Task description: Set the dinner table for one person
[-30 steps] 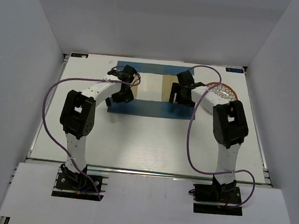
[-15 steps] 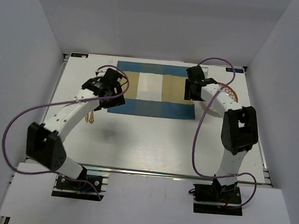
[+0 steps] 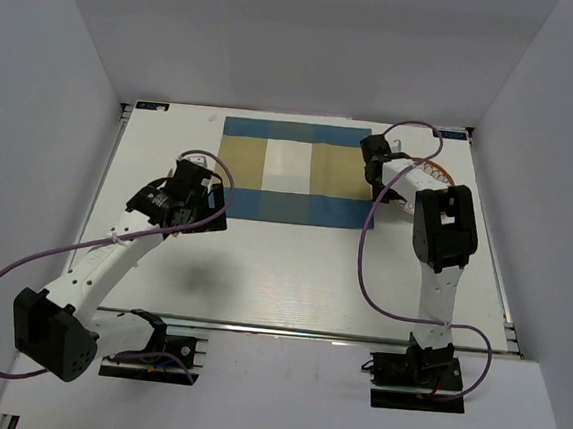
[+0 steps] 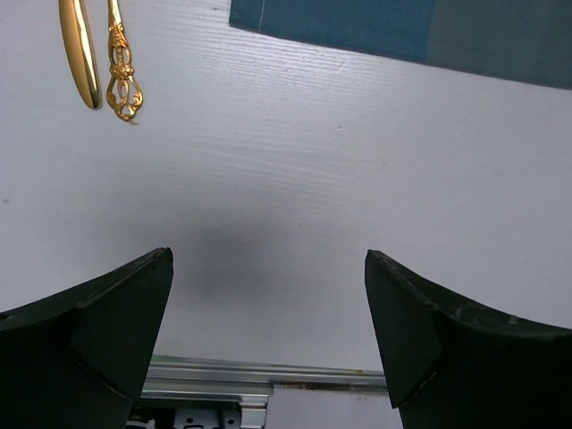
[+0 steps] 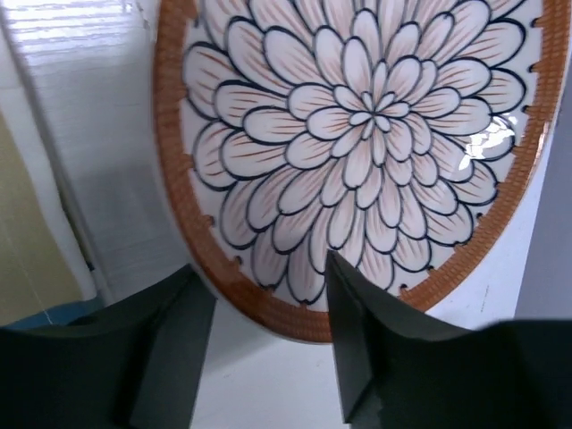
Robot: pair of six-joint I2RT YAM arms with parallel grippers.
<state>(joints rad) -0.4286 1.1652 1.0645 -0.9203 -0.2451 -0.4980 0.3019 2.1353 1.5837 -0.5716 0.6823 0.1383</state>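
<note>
i've got the blue-and-tan striped placemat (image 3: 296, 171) as my reference. it lies flat on the white tabletop (image 3: 291, 275), toward the far edge, with the tabletop showing on all sides of it and its metal rail along the near edge.

the left end effector (image 4: 268, 268) hangs over bare tabletop off the placemat's near left corner. its jaws are spread wide and there is nothing between them. in the left wrist view two gold cutlery handles lie side by side, left of that same corner and clear of the cloth: a smooth handle (image 4: 79, 54) and an ornate pierced handle (image 4: 121, 76).

the right end effector (image 5: 264, 268) sits just off the placemat's right edge, low over a flower-patterned plate (image 5: 357, 134) with an orange-brown rim. its two fingers (image 5: 170, 349) stand apart, with the near part of the plate's rim showing in the gap. i can't tell whether either finger touches the plate. the plate rests on the tabletop beside the cloth, not on it.
</note>
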